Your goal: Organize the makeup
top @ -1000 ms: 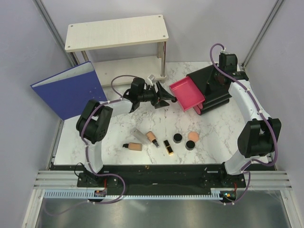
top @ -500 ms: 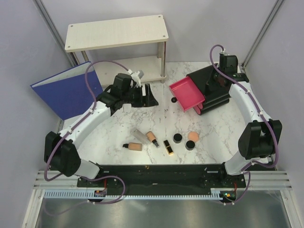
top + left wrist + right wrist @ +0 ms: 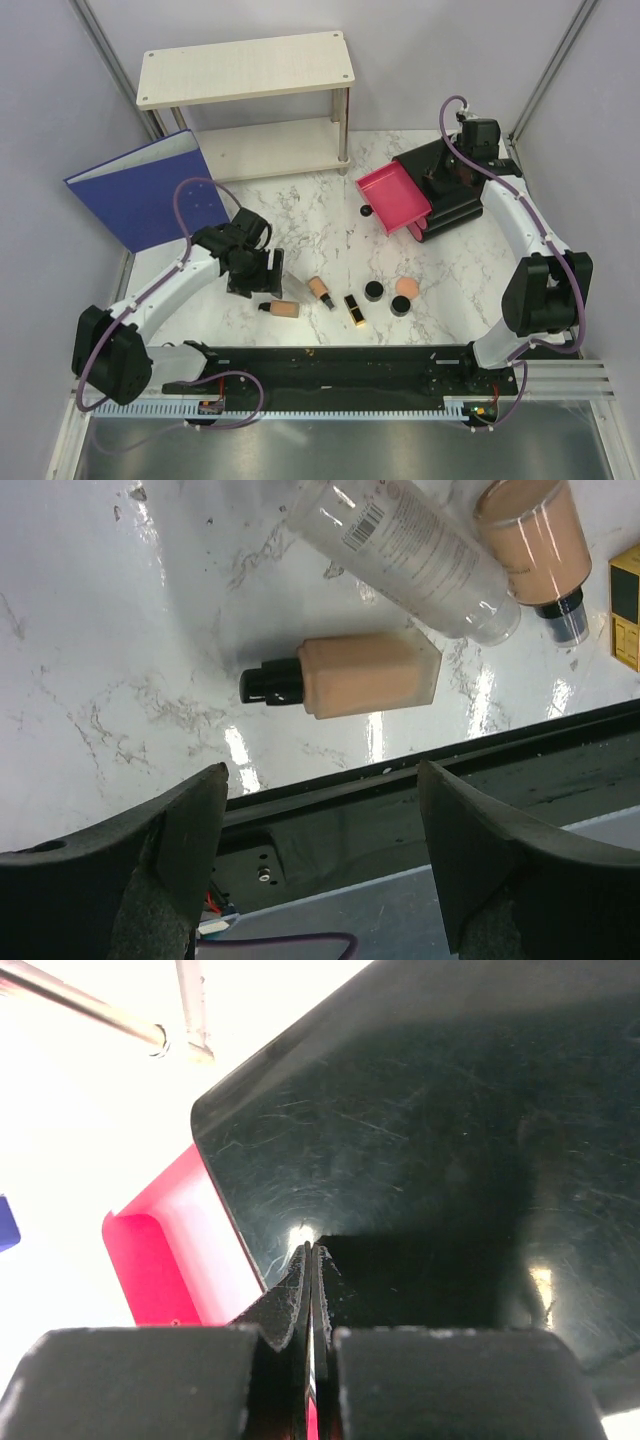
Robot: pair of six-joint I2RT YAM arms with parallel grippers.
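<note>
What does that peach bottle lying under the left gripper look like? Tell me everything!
The peach bottle is squarish and smooth, maybe glass, with a small black cap. It lies on its side on the marble table, near the front edge. The open left gripper hangs over it, not touching. A clear bottle lies close by its base.

Bare desk (image 3: 120, 630) lies open on the cap side of the flat-lying peach tube (image 3: 365, 673), while a clear bottle (image 3: 405, 550) crowds one long flank, just beside its base corner, and the black front rail (image 3: 400, 800) runs near the other.
</note>
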